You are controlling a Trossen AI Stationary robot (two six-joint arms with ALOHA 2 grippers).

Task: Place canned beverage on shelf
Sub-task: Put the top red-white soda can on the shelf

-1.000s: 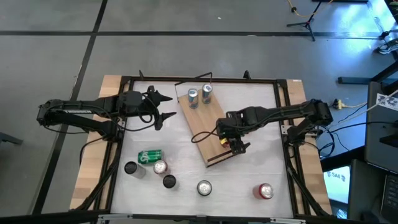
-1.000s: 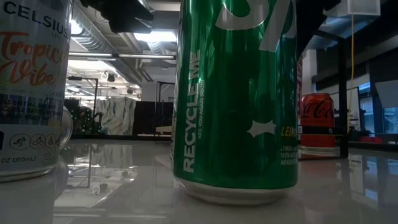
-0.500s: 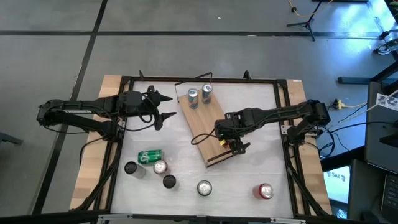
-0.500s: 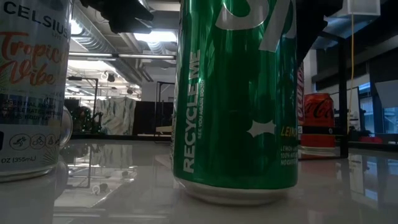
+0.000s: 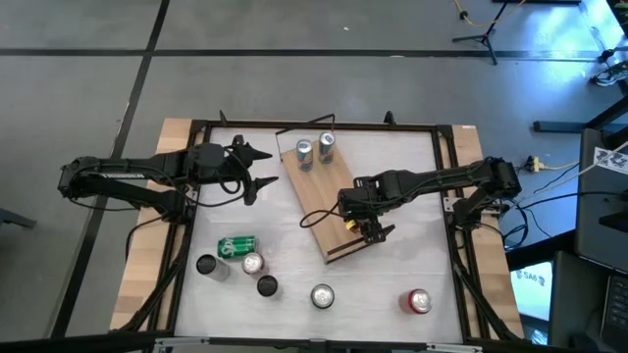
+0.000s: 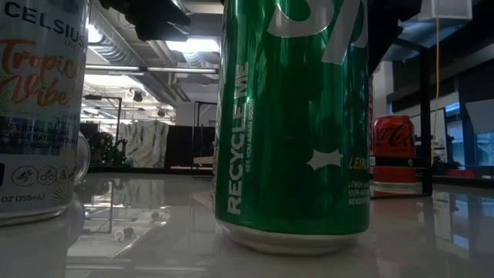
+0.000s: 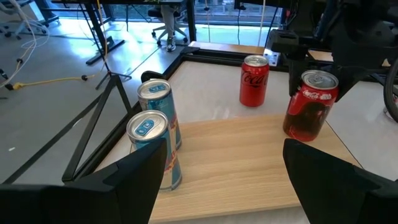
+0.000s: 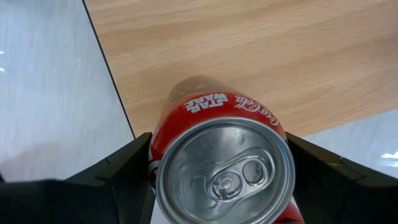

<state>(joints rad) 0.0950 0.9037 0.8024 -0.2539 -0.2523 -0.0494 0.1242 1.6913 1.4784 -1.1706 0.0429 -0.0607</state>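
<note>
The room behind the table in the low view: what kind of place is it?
Probably a lab or workshop, not a home. The low view shows bare ceiling ducts and strip lights; the left wrist view shows an office chair and loose cables on a grey floor.

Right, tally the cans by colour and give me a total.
Red Coca-Cola cans: 2, one on the shelf, one on the table
Green cans: 1
Blue-and-silver cans: 2
Other cans, only tops showing: 3
Total: 8
</note>
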